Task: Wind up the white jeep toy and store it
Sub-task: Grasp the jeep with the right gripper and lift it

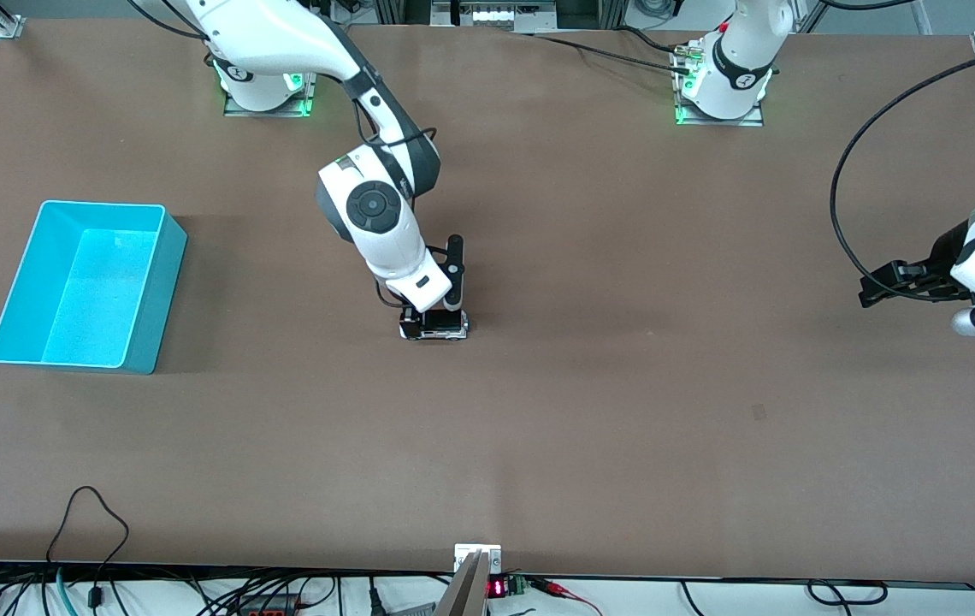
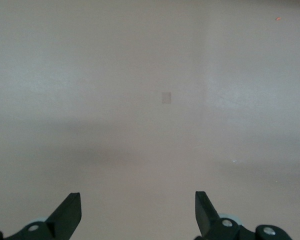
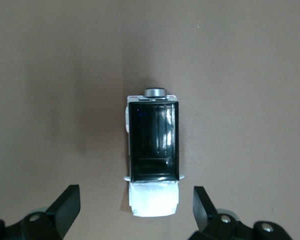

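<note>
1. The front view is bright and evenly lit from overhead; the matte brown tabletop [image 1: 624, 385] shows a pale sheen near its centre.
2. The open turquoise plastic bin [image 1: 77, 287] casts a soft shadow toward 3 o'clock.
3. The left wrist view is washed-out and hazy, with a dim band across it.
4. The right wrist view is darker; the small white jeep toy's [image 3: 153, 152] glossy black roof carries streaked glare.

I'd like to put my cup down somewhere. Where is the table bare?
Bare: the stretch between the turquoise bin and the white jeep toy, and between the toy and the waiting left gripper. Crowded only at the toy, where the open right gripper hovers.
</note>
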Available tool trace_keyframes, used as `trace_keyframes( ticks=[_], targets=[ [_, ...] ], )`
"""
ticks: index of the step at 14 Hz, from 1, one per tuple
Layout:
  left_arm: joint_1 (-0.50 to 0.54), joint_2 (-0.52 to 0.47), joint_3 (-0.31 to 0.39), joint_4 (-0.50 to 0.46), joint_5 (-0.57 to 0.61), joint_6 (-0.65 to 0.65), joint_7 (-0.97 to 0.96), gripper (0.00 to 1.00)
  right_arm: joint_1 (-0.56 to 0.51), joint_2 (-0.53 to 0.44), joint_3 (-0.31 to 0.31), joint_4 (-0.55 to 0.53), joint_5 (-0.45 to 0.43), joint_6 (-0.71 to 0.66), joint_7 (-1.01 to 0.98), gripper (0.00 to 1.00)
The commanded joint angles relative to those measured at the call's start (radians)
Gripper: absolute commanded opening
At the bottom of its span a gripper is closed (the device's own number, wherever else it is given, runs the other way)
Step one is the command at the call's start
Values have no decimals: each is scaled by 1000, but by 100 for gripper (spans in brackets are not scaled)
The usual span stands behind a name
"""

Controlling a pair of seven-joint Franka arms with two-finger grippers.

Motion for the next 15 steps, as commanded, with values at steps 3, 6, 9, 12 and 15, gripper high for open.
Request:
trace_keyframes(
  ticks=[3,6,9,12,15],
  targets=[
    [-30,-22,47,22,-33,-61,2,100,10,47,-12,26,-41,31,24,100],
    [-24,-24,53,35,-36,-80,3,100,12,67,-12,32,-55,33,40,100],
    [-26,-24,49,34,-36,-80,3,100,18,92,-12,62,-53,35,43,100],
    [-26,-24,49,34,-36,-77,3,100,18,98,-12,68,-52,33,43,96],
    [-26,-22,49,34,-36,-72,-3,100,18,106,-12,69,-49,35,43,69]
  ],
)
